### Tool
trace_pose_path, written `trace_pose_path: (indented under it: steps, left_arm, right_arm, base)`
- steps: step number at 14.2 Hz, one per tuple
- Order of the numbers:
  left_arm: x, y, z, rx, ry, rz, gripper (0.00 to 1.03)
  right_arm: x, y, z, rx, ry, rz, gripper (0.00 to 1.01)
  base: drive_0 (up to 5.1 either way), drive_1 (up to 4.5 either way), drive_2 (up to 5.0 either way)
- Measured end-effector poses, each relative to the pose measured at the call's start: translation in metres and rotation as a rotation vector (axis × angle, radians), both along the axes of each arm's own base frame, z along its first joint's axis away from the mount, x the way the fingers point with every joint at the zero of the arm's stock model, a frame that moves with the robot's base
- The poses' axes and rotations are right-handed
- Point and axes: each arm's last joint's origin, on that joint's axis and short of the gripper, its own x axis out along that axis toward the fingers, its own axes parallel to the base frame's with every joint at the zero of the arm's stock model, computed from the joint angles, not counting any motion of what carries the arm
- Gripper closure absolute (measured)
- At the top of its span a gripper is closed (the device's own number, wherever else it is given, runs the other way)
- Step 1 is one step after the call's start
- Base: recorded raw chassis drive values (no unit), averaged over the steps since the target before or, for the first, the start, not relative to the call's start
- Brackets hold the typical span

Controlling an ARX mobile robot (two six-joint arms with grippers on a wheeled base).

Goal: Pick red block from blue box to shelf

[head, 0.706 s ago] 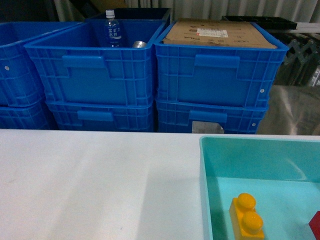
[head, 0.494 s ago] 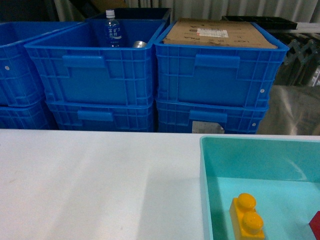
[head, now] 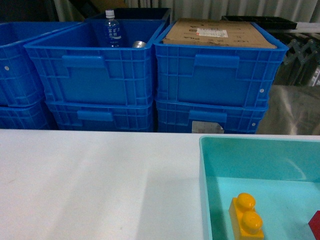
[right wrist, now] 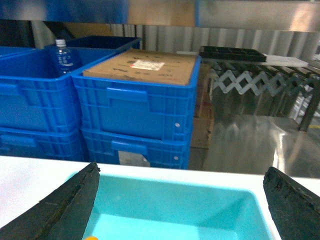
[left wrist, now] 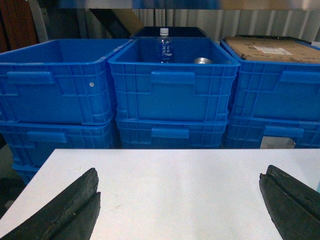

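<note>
Red block [head: 316,225], only its edge in view, lies in the blue box [head: 204,190] beside a yellow brick [head: 247,216]. Right end effector [right wrist: 180,200] hangs above the box with jaws spread; left end effector [left wrist: 180,200] likewise over the white surface [head: 90,185]. Dark blue crates [head: 95,75] stand stacked behind.

I see only a corner of the red block [head: 316,226], cut by the head view's right edge. The blue box [head: 204,190] is also cropped there.

White tabletop [head: 90,185], stacked dark blue crates [head: 95,75], corrugated metal wall [right wrist: 165,37]
</note>
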Motion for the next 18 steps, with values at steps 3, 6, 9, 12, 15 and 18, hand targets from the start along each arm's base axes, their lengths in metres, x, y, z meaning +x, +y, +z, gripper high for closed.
trace_pose_path:
  steps: [3, 6, 9, 12, 15, 18]
  left_arm:
    - [0.000, 0.000, 0.000, 0.000, 0.000, 0.000, 0.05]
    - [0.000, 0.000, 0.000, 0.000, 0.000, 0.000, 0.05]
    - [0.000, 0.000, 0.000, 0.000, 0.000, 0.000, 0.05]
    - [0.000, 0.000, 0.000, 0.000, 0.000, 0.000, 0.05]
    - [0.000, 0.000, 0.000, 0.000, 0.000, 0.000, 0.05]
    - [0.000, 0.000, 0.000, 0.000, 0.000, 0.000, 0.05]
  right_arm:
    - [0.024, 0.013, 0.024, 0.005, -0.015, 0.034, 0.03]
    - [0.058, 0.027, 0.037, 0.003, 0.027, 0.033, 0.03]
    - [0.116, 0.032, -0.022, 0.020, 0.382, -0.110, 0.03]
    - [0.100, 0.012, -0.051, -0.013, 0.489, -0.184, 0.03]
    - [0.093, 0.016, -0.078, -0.035, 0.570, -0.175, 0.03]
    - [0.098, 0.030, -0.094, -0.049, 0.614, -0.144, 0.03]
  base:
    - [0.0, 0.00, 0.0]
    - [0.0, 0.00, 0.0]
    - [0.0, 0.00, 0.0]
    - [0.0, 0.00, 0.0]
    - [0.0, 0.00, 0.0]
    - [0.0, 0.00, 0.0]
